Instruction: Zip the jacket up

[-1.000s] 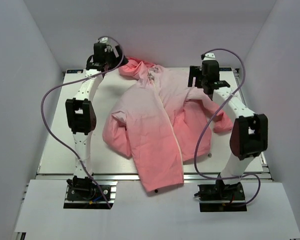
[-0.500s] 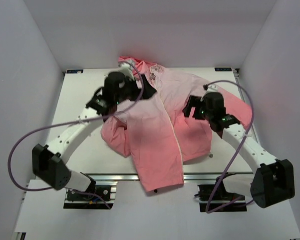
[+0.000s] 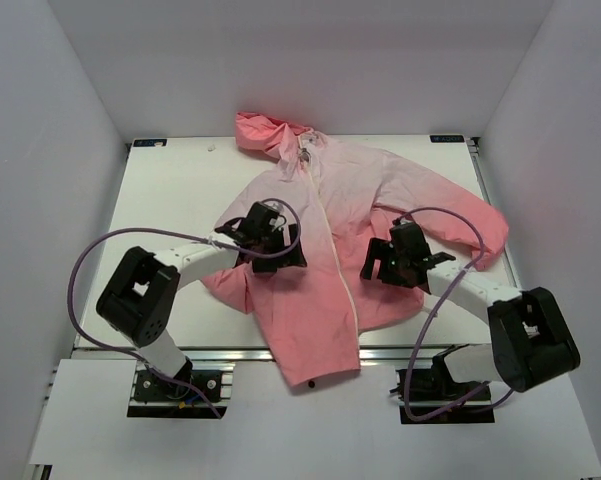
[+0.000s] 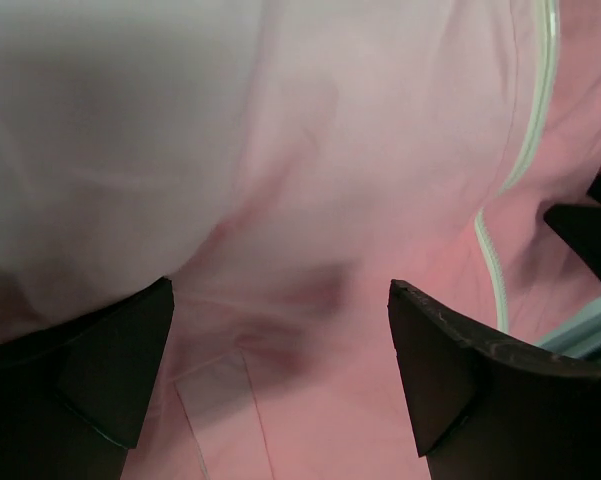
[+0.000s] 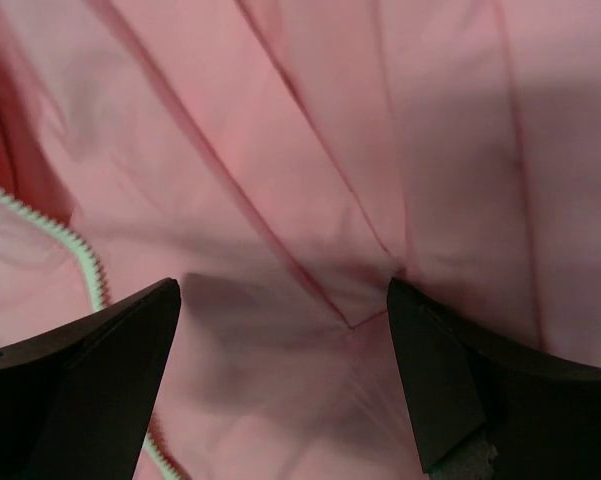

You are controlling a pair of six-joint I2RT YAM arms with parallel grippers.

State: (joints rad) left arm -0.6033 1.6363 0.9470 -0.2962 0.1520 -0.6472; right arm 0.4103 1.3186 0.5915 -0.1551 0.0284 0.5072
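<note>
A thin, crinkly pink hooded jacket [image 3: 325,205], pale pink fading to coral, lies spread front-up on the white surface [image 3: 170,190]. Its hood [image 3: 265,130] is toward the far edge and its coral hem [image 3: 315,360] hangs over the near edge. The whitish zipper [image 3: 332,240] runs down the middle from collar to hem.

The left pincer [image 3: 280,248] sits low over the jacket's left front panel, just beside the zipper. From the left wrist, its two dark fingers [image 4: 110,370] stand wide apart with only pink fabric between them, gripping nothing, and the zipper [image 4: 525,165] curves past on the right.

The right pincer [image 3: 383,262] is over the right front panel. From the right wrist, its jaws are likewise spread fully and empty above creased coral cloth, with a toothed zipper edge [image 5: 85,262] at the left.
</note>
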